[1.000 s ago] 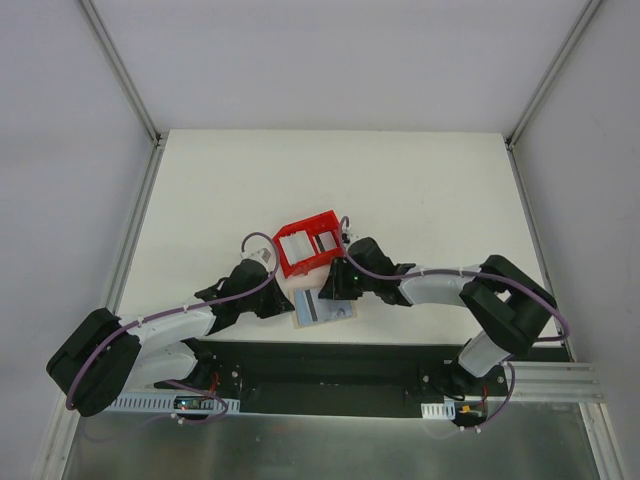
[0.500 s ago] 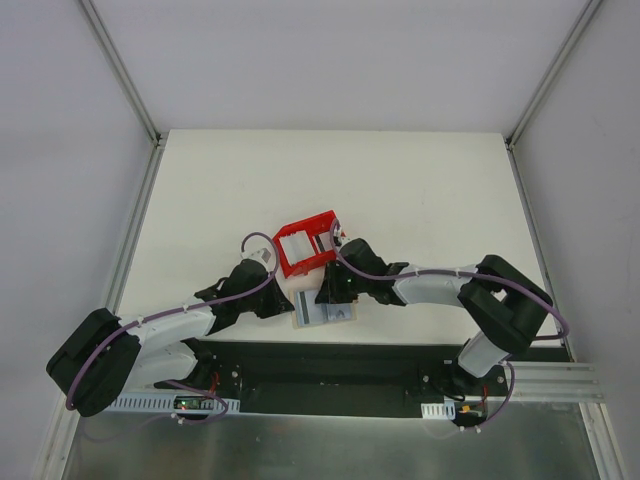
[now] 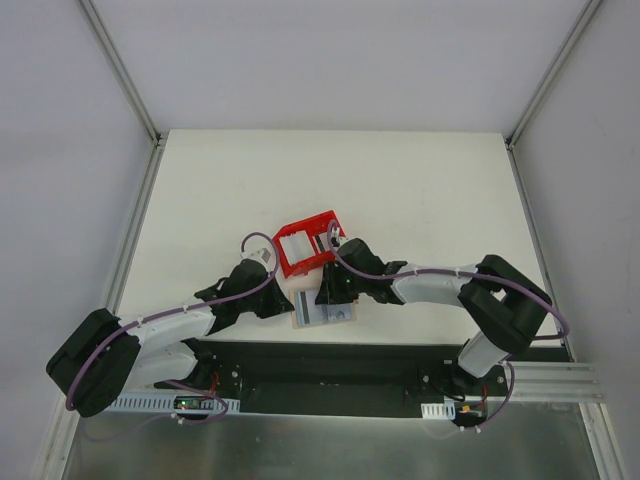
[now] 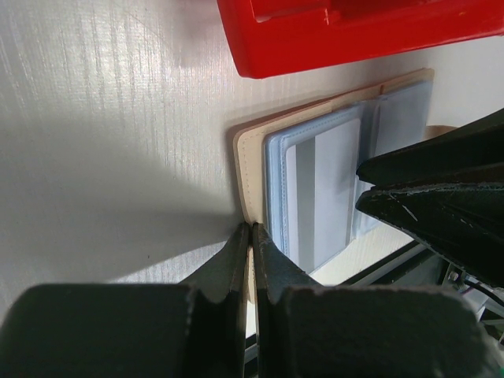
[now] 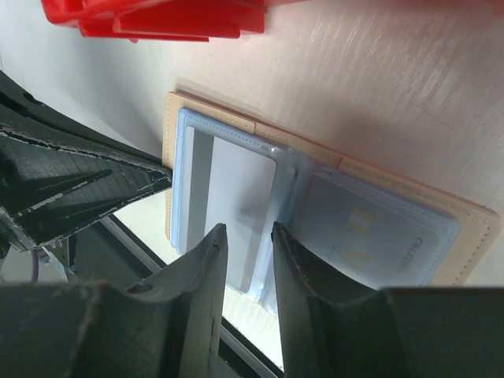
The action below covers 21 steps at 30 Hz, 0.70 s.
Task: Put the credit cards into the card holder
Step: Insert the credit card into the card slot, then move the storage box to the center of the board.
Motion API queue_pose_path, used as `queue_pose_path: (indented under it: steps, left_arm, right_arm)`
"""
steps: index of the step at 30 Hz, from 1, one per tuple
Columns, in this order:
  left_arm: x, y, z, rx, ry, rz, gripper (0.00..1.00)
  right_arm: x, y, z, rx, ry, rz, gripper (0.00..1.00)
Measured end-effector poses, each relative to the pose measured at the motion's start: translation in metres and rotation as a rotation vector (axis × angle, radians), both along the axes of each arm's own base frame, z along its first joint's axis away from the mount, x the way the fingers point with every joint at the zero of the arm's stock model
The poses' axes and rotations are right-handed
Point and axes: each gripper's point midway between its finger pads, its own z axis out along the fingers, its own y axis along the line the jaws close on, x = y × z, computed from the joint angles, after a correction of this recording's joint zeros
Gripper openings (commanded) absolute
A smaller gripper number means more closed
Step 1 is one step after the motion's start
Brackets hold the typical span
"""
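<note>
Card holder (image 3: 316,313) lies open & flat, low centre of the top view, at the counter's (image 3: 400,190) near edge, just below the red bin (image 4: 315,47), pale blue sleeves up. Left fingers (image 4: 235,256) are together, tips on the holder's tan edge at bottom centre of the left wrist view; can't tell if they pinch the leather or only press it. Right fingers (image 5: 206,264) stand a little apart, straddling the near end of a striped card (image 5: 236,197) that sits in the sleeve at left of the right wrist view. They're not clamped on it as far as shows, & how far in it is, unclear. A second card (image 5: 370,228) is in the sleeve at right. Whitish pieces in the bin are prob. more cards, too small to tell. Handling, my guess: cards are light, stiff & slick, so flat on the counter they give no grip; take by a short end, push rather than squeeze. Holder is soft & light, will skid or fold, so pin it at an edge. Sleeve mouth is floppy; corners could snag.
</note>
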Motion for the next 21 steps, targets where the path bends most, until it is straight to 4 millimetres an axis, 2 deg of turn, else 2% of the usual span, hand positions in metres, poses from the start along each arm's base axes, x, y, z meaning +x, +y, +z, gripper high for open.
queue_pose_path:
  steps: [4, 8, 15, 21]
  left_arm:
    - [0.0, 0.0, 0.001, -0.003, -0.004, 0.0, 0.0]
    - [-0.001, 0.001, 0.001, -0.004, -0.005, 0.001, 0.0]
    - [-0.001, 0.001, 0.001, -0.003, -0.005, 0.0, 0.0]
    - [-0.002, 0.002, 0.001, -0.003, -0.005, 0.001, 0.0]
  right_arm:
    - [0.002, -0.004, 0.0, -0.022, -0.023, 0.002, 0.37]
    - [0.008, -0.008, 0.013, -0.042, -0.073, 0.004, 0.42]
    - [0.033, -0.01, 0.066, -0.047, -0.237, -0.013, 0.54]
    - [0.073, -0.031, 0.103, -0.12, -0.363, -0.094, 0.63]
